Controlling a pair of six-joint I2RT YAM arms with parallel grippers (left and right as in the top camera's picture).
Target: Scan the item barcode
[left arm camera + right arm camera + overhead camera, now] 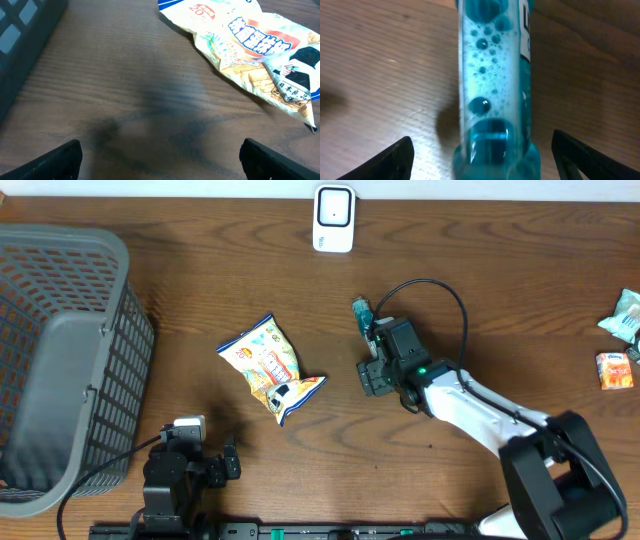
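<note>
The right gripper (481, 147) has its black fingers apart either side of a clear round tube (492, 75) of bubbly teal liquid lying on the wood-grain table (380, 75). The left gripper (160, 150), likewise spread, has a crinkled glossy snack bag (260, 55) ahead to its right.

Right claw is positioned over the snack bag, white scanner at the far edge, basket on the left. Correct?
One error: the right claw is positioned over the teal bottle, not the snack bag, which lies apart from it mid-table. The right wrist view shows it. The scanner and basket are as stated.
</note>
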